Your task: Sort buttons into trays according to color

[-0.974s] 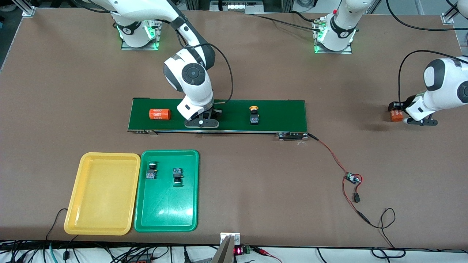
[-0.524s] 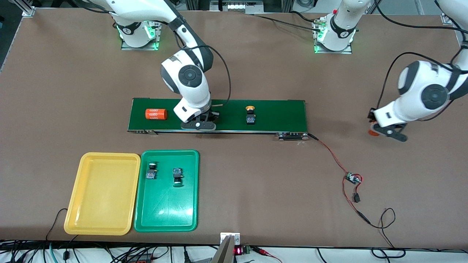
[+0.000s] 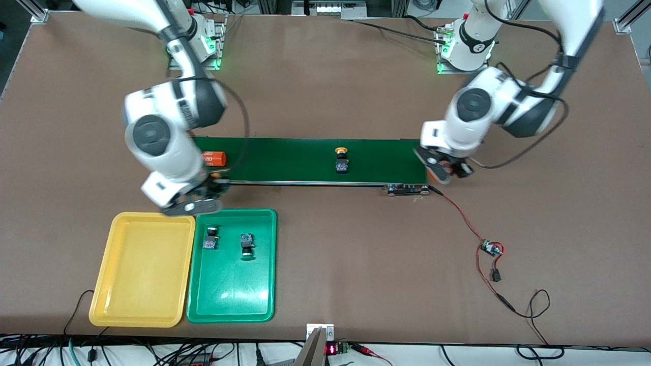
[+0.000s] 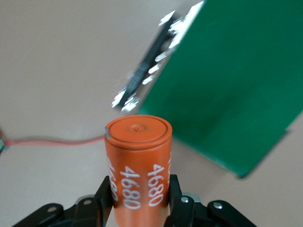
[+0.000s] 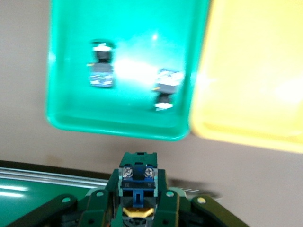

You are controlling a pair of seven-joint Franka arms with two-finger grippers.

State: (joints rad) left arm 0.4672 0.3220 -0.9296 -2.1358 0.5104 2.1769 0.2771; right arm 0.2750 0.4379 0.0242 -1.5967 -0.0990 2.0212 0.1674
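My right gripper (image 3: 196, 201) hung over the table between the conveyor belt (image 3: 376, 152) and the two trays, clamped on a yellow-capped button (image 5: 137, 189); below it, nearer the front camera, the yellow tray (image 3: 140, 269) lay bare and the green tray (image 3: 231, 295) beside it held two green-capped buttons (image 3: 210, 238) (image 3: 246, 245); an orange cylinder (image 3: 213, 159) lay on the belt at the right arm's end; another yellow-capped button (image 3: 341, 159) sat mid-belt; my left gripper (image 3: 442, 170) hung over the belt's end toward the left arm, closed around a second orange cylinder (image 4: 138, 168).
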